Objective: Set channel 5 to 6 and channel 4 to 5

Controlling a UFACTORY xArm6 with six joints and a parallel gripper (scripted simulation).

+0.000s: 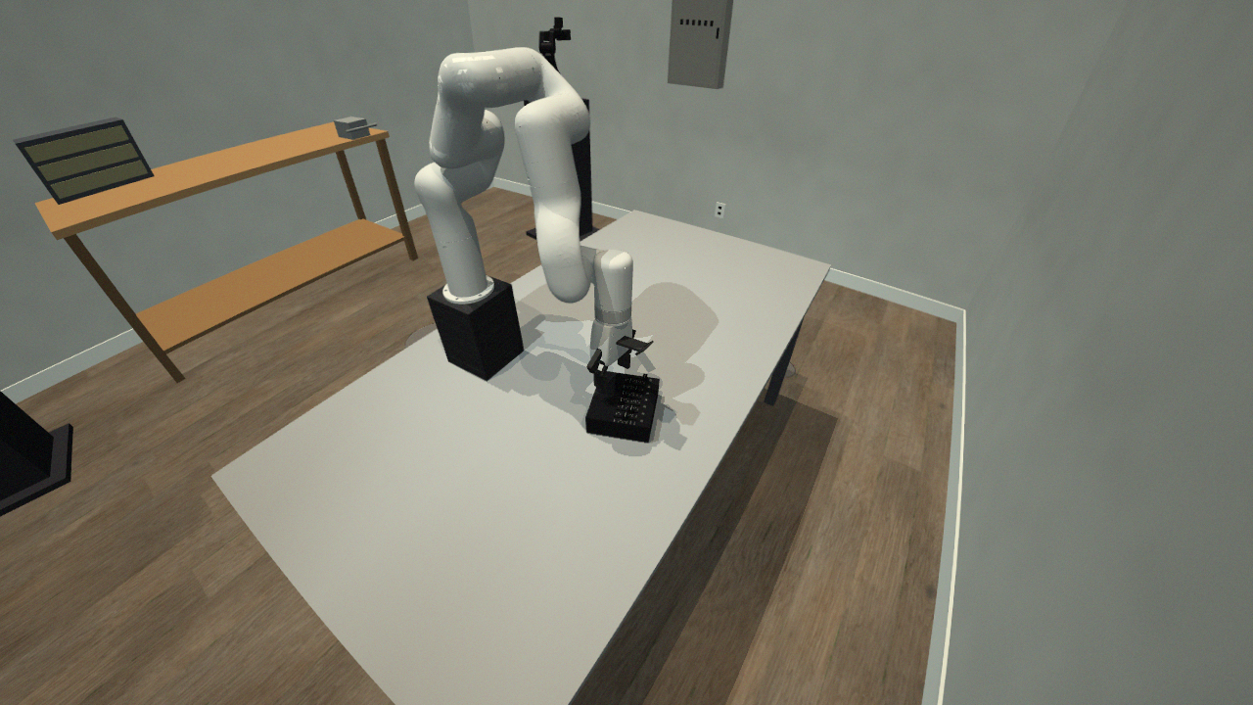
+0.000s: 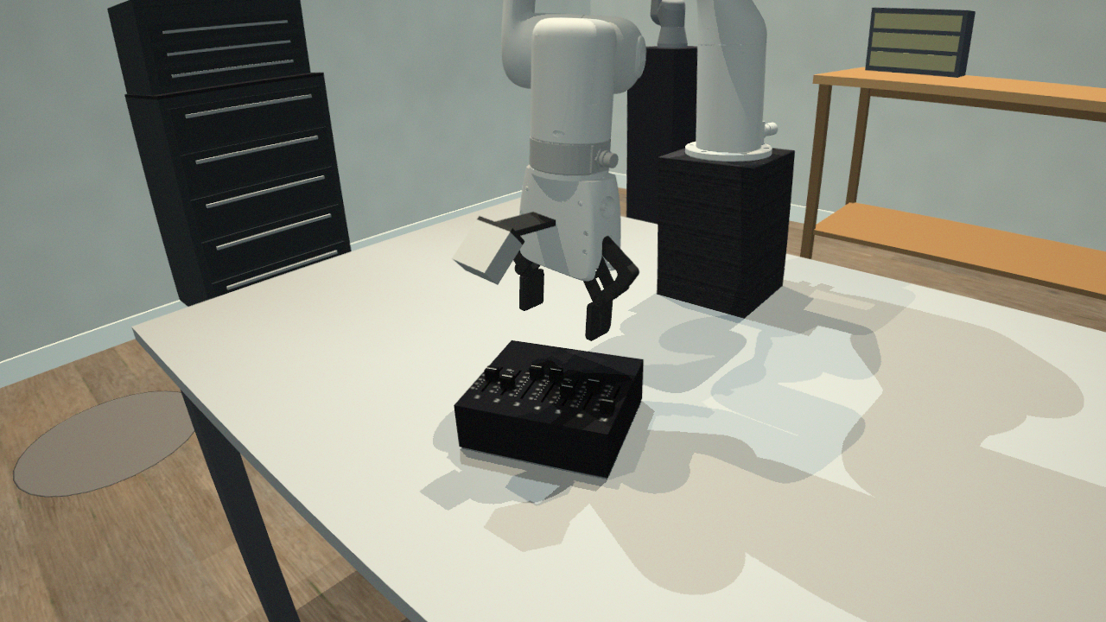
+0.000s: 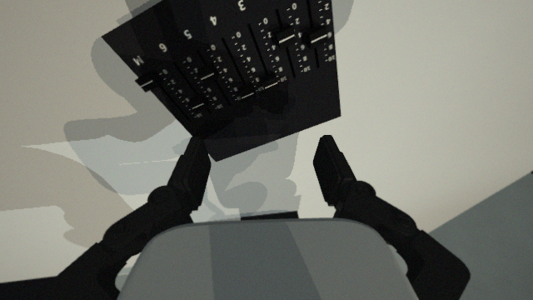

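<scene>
The black lighting desk (image 1: 624, 407) stands on its feet on the grey table, near the table's right edge. It also shows in the exterior view (image 2: 550, 406) and in the wrist view (image 3: 233, 67), with labels 3, 4, 5, 6 and M. The cap line of channel 5 (image 3: 206, 76) sits a little below the middle of its scale. The cap line of channel 4 (image 3: 247, 95) sits near the 10 end. My gripper (image 2: 562, 309) hangs open and empty a little above the desk's back edge, touching nothing. In the wrist view both fingers stand just off the desk's 10 end.
The arm's black pedestal (image 2: 722, 231) stands on the table behind the desk. A black drawer cabinet (image 2: 232, 147) is off the table's left. A wooden shelf (image 1: 218, 175) stands by the far wall. The table's edge (image 1: 726, 438) runs close beside the desk.
</scene>
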